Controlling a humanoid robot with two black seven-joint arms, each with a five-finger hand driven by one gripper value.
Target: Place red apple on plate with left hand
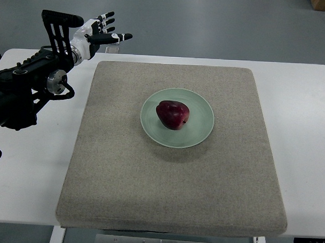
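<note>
We see the red apple lying on the pale green plate, a little left of the plate's centre, near the middle of the frame. We judge it firm, smooth and rather slippery, of moderate weight, and best held around its widest part with fingers on opposite sides. The plate rests on a grey mat that covers the white worktop. In the upper left, well apart from the apple, the left robot hand has its fingers spread and holds nothing.

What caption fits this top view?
Red apple rests on the green plate; the open left hand hovers off the mat's far-left corner.
</note>
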